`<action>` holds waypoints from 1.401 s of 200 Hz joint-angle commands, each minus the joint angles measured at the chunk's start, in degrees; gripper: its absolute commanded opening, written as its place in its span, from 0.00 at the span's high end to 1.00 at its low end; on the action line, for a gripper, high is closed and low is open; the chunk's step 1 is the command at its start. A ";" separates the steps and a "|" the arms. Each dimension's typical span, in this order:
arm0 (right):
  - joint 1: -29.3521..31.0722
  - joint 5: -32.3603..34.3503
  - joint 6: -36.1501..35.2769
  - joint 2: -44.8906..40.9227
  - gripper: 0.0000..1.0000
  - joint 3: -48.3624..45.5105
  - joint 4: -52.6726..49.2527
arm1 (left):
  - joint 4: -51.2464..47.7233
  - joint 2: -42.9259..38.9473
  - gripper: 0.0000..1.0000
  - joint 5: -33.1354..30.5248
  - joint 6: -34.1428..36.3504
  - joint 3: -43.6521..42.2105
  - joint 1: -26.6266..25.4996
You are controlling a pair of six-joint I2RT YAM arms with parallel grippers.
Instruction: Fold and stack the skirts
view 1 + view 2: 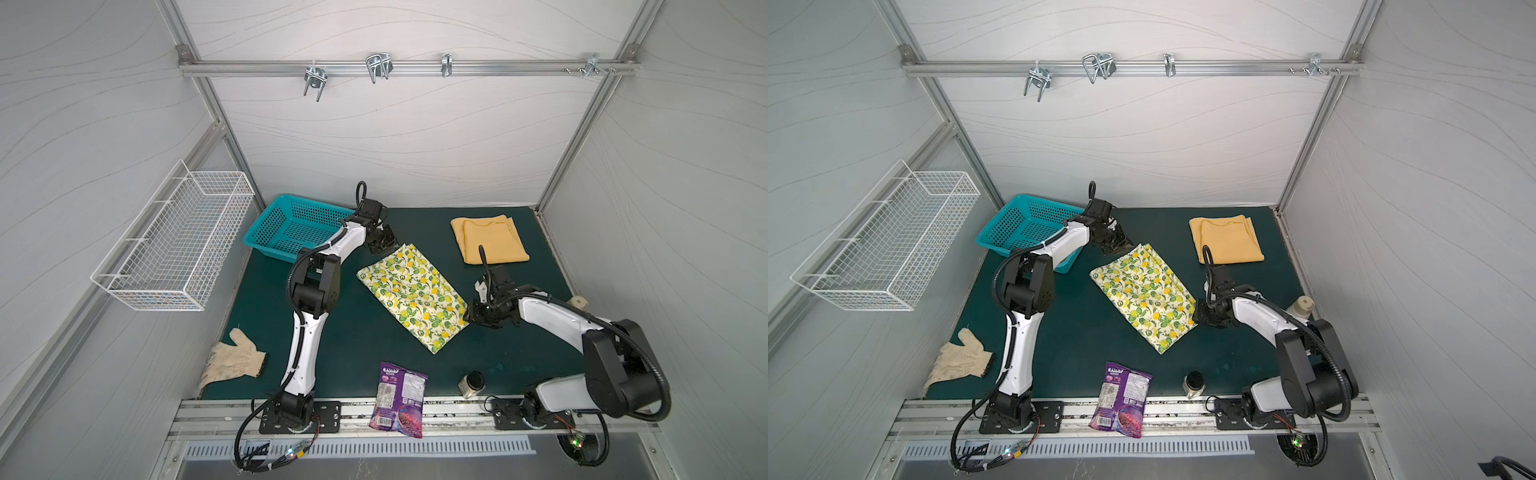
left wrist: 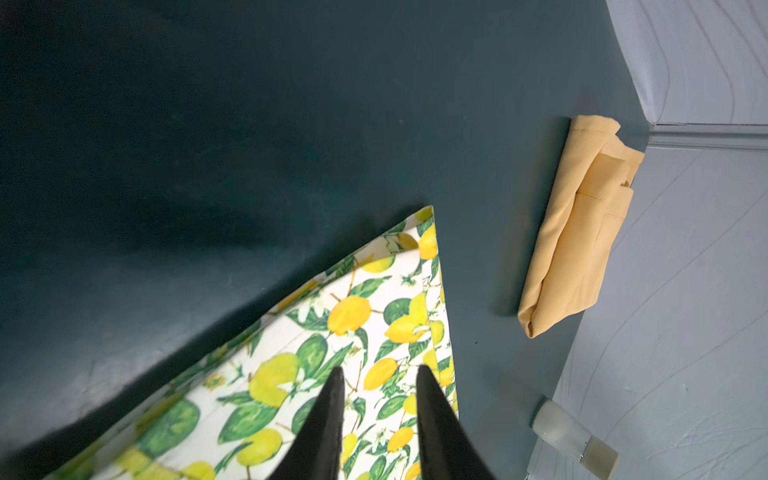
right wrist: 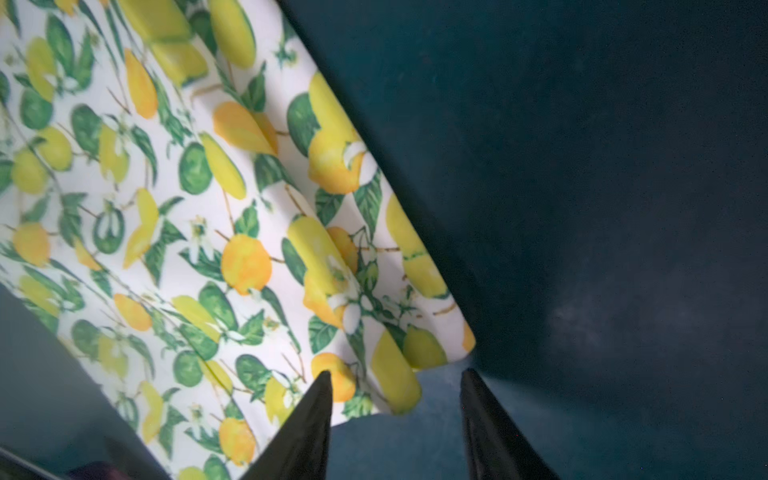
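The lemon-print skirt lies folded flat as a long strip, slanting across the middle of the green mat. The mustard-yellow skirt lies folded at the back right, apart from it. My left gripper hovers over the lemon skirt's far end, fingers apart, with the flat print showing between them. At the skirt's near right corner, my right gripper stands open. The corner lies just beyond its tips, and bare mat shows between them.
A teal basket sits behind the left arm. A white wire basket hangs on the left wall. A glove, a purple snack bag and a small jar lie along the front. A bottle stands at the right edge.
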 commanded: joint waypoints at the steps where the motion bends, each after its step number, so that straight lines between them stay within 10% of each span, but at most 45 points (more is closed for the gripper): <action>1: -0.38 -0.21 -0.46 -3.78 0.35 2.97 -1.94 | 1.05 -7.99 0.57 -1.65 1.78 -1.80 -0.33; 32: 0.56 -3.57 0.58 -8.61 0.01 3.82 -3.03 | 3.27 -16.92 0.42 -1.99 1.88 -11.74 -0.27; 51: 2.98 -2.51 0.75 -10.24 0.01 4.58 -4.44 | 5.62 -22.33 0.22 -2.61 1.43 -18.76 -0.17; 85: 7.04 -2.01 1.87 -9.37 0.01 5.29 -3.24 | 10.00 -29.17 0.16 -0.94 -0.67 -30.00 1.27; 280: 5.66 -1.17 2.72 6.66 0.01 3.11 5.26 | 16.94 -32.47 0.14 2.87 -1.72 -41.51 5.29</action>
